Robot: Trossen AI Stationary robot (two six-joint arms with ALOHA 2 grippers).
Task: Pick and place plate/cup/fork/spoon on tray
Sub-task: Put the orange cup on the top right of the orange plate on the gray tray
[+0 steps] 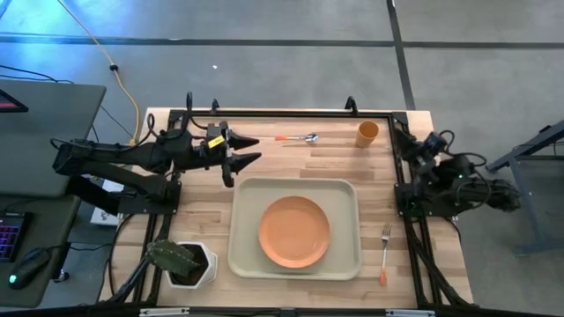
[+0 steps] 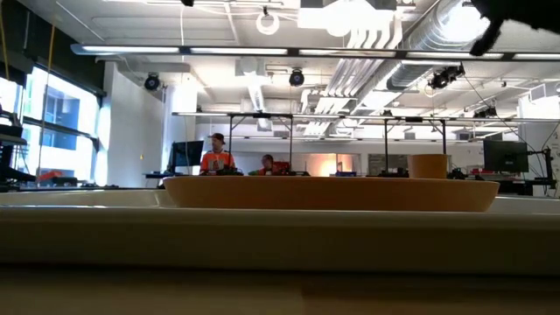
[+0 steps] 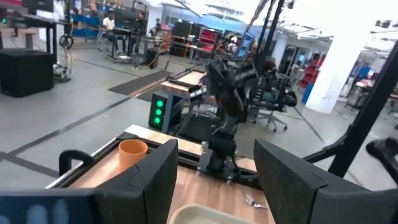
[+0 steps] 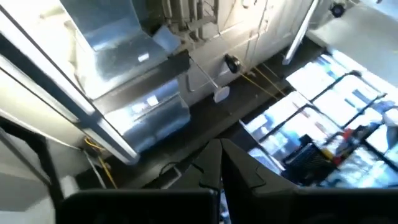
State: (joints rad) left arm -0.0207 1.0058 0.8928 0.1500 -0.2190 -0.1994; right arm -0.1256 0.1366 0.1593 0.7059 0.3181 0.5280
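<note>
The orange plate [image 1: 293, 232] lies flat in the beige tray [image 1: 247, 198] at the table's middle; in the low view its edge [image 2: 332, 193] rises above the tray's rim [image 2: 262, 236]. Near the far edge the cup [image 1: 367, 134] stands upright, and the spoon [image 1: 298, 138] lies to its left. To the right of the tray, the fork [image 1: 385, 254] lies on the wood. My left gripper [image 1: 248, 151] hovers open above the table beyond the tray's far left corner, pointing toward the cup [image 3: 132, 152]. My right gripper [image 4: 221, 152] is shut, empty and tipped upward at the right edge [image 1: 429, 145].
A white square pot with a green plant [image 1: 185, 262] stands at the near left corner. A black frame [image 1: 291, 113] runs along the table's far edge and sides. Bare wood lies between the tray and the fork. People sit at desks far behind the table [image 2: 217, 157].
</note>
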